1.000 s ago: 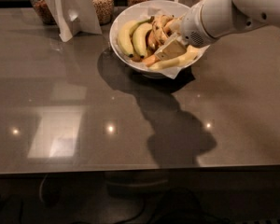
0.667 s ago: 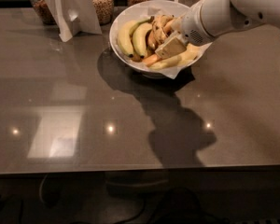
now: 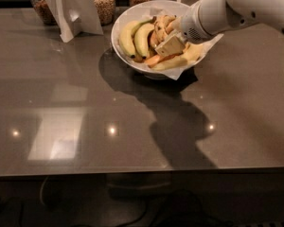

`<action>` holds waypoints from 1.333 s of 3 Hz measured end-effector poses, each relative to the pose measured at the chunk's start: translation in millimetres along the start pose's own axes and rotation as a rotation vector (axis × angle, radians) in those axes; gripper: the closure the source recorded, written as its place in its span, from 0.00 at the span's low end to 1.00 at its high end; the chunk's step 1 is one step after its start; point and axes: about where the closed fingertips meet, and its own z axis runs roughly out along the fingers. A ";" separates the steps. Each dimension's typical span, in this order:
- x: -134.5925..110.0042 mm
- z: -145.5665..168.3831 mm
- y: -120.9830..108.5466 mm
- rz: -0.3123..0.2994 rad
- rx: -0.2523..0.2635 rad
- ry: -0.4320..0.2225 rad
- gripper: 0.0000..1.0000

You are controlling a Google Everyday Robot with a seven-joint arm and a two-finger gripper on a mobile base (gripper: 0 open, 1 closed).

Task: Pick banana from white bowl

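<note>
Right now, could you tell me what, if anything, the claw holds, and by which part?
Cannot tell: the claw sits in the bowl at the spotted banana, any hold hidden.

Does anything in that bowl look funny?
Yes: one banana at the back of the white bowl, right by the gripper, is covered in dark brown spots, unlike the smooth yellow-green bananas beside it.

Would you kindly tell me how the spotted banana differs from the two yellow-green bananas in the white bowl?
Skin: the spotted banana is pale yellow mottled with dark brown; the yellow-green bananas are smooth and unblemished. Place: the spotted banana lies mid-bowl, right by the pincer, which extends in from the right; the yellow-green bananas lie on the left side, apart from it. Both rest in the paper-lined white bowl.
</note>
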 end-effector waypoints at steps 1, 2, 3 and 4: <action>-1.3 12.3 -3.6 0.007 -0.012 0.001 0.40; -2.0 21.4 -5.6 0.008 -0.023 0.006 0.41; -1.4 25.5 -9.3 0.000 -0.028 0.017 0.46; -0.1 23.9 -10.8 0.000 -0.028 0.017 0.64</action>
